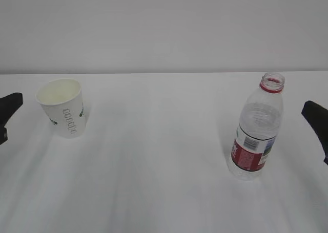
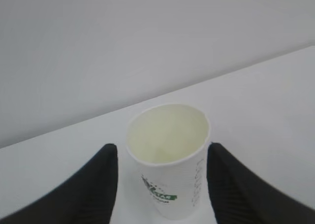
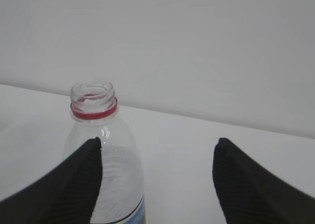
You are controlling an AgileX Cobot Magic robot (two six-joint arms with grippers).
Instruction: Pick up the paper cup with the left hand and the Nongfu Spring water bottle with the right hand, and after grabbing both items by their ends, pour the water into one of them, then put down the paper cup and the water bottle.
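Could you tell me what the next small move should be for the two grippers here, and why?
Probably lower both arms, then ease them forward and close. The left gripper stands open with the paper cup ahead of its fingers and untouched, and the right gripper is open with the capless water bottle off toward its left finger, so it likely needs a slight centring first. Both items stand upright on the table.

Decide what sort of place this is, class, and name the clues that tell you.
Probably a robot test bench or lab, not a home: a bare white table against a blank wall, only a paper cup and an uncapped water bottle set out, black grippers at both edges.
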